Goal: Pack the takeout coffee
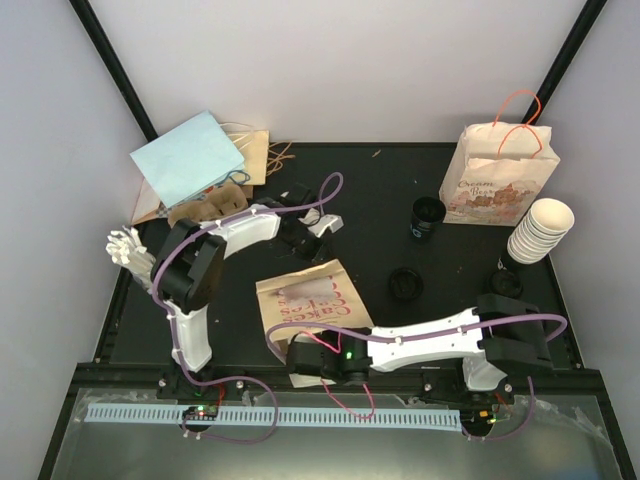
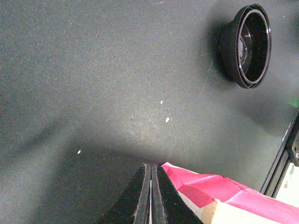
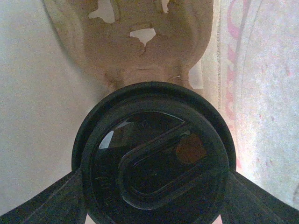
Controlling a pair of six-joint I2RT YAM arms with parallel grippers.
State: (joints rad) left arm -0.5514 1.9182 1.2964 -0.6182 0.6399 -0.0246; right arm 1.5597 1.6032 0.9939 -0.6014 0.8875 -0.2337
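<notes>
Right gripper (image 3: 152, 200): fingers spread wide, clamped on both sides of coffee cup (image 3: 152, 158), black lid facing camera. Cup sits inside the mouth of paper bag (image 1: 315, 295), which stands upright on table (image 1: 380, 180) at near centre. Brown cardboard piece visible deeper in bag. Left gripper (image 2: 150, 191): fingers pressed together, nothing visible between them, just beside pink-printed bag edge (image 2: 224, 191). Loose black lid (image 2: 247, 44) on table, well apart from left gripper.
</notes>
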